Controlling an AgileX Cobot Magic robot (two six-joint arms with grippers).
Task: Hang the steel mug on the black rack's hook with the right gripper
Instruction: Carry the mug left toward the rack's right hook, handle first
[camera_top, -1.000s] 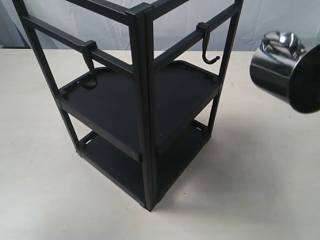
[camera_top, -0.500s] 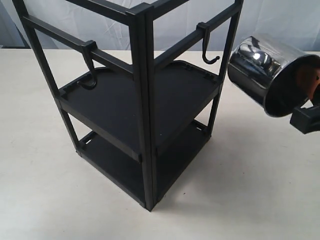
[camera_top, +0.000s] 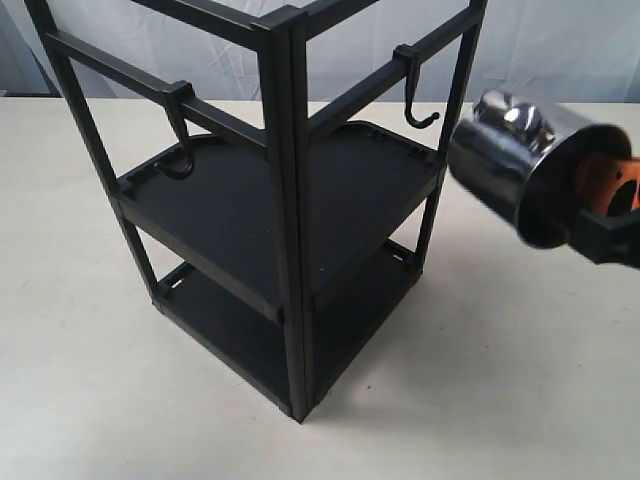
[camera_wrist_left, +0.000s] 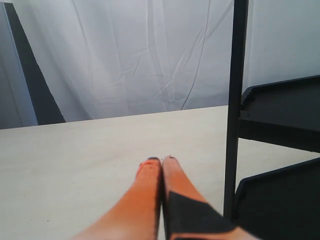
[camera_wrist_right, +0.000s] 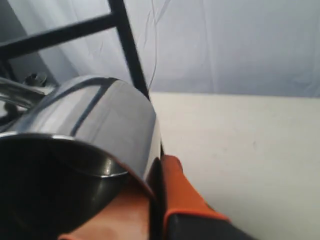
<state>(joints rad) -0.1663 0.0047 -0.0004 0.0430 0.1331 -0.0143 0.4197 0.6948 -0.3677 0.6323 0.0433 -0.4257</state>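
The steel mug hangs tilted in the air at the right, mouth toward the camera, just right of the black rack. My right gripper is shut on the mug's rim; one orange finger is inside the mug and the other outside. The mug's handle points toward the slim hook on the rack's right crossbar, a short gap away. In the right wrist view the mug fills the near left, pinched by the orange fingers. My left gripper is shut and holds nothing, beside a rack post.
A thicker, wider-curled hook hangs on the rack's left crossbar. The rack has two flat tray shelves and stands on a pale table. A white curtain hangs behind.
The right gripper has carried the mug leftward and slightly down, toward the slim hook. The gripper itself has come into the exterior view. The left gripper and rack have not moved.
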